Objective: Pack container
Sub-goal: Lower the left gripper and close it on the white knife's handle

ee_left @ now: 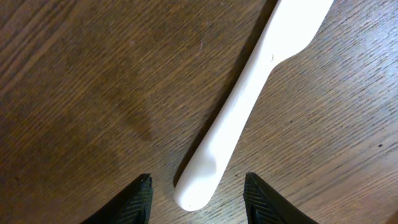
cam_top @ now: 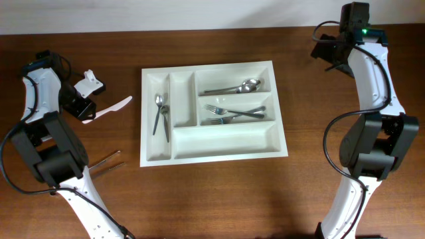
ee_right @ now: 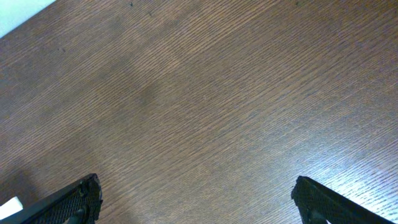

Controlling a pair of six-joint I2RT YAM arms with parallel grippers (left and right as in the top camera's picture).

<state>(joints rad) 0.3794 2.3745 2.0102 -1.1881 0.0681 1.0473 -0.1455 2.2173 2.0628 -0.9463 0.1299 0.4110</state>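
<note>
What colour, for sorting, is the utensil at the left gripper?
The utensil is white; left wrist view shows best.

Worktop: mid-brown wood, fine straight grain, a few darker blotches.
Tray: plain white.
Spoons, forks: shiny silver.
Knife: plain white, unpatterned.
Arms: white shells, black joints, black cables.
Left gripper, right gripper: black fingers, fine ribbed texture.
Light on right arm: green.
Strip beyond worktop: off-white.
</note>
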